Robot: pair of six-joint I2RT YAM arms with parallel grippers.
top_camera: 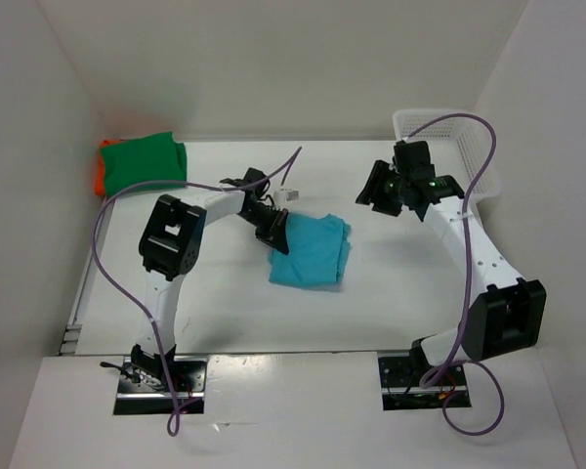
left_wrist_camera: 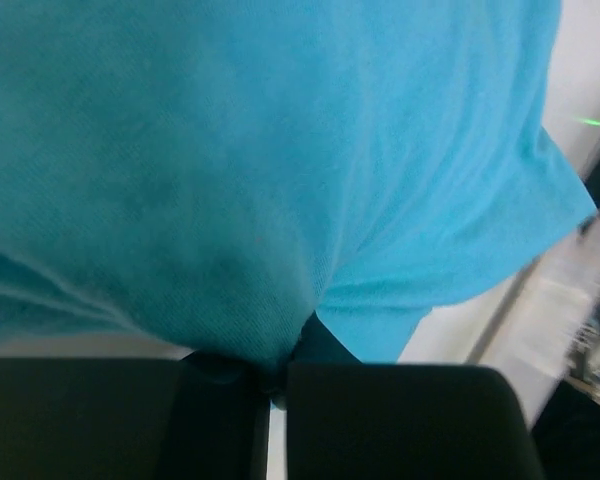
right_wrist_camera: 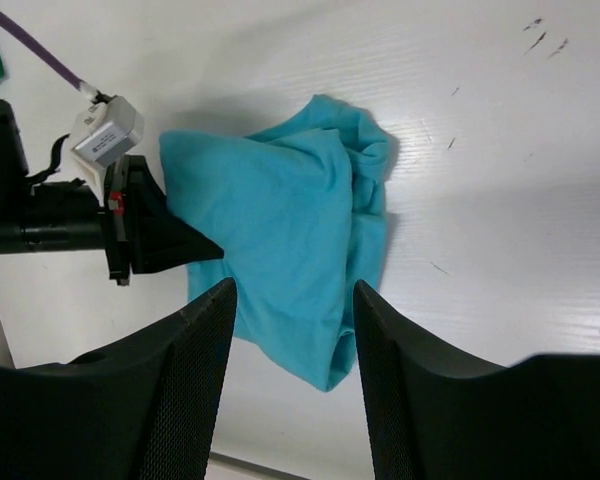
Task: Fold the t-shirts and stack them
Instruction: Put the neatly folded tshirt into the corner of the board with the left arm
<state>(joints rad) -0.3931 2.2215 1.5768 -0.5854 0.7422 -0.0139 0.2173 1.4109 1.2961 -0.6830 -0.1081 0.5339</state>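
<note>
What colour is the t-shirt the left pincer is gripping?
Light turquoise blue; the t-shirt shows best in the right wrist view.

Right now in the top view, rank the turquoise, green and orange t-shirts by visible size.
1. turquoise t-shirt, narrowly largest
2. green t-shirt, close behind
3. orange t-shirt, only a sliver at the green one's edge

A white mesh basket point(top_camera: 417, 119) sits at the far right corner of the white desk point(top_camera: 225, 308), close to the plain white walls. Small dark scuffs point(right_wrist_camera: 542, 38) mark the desk.
</note>
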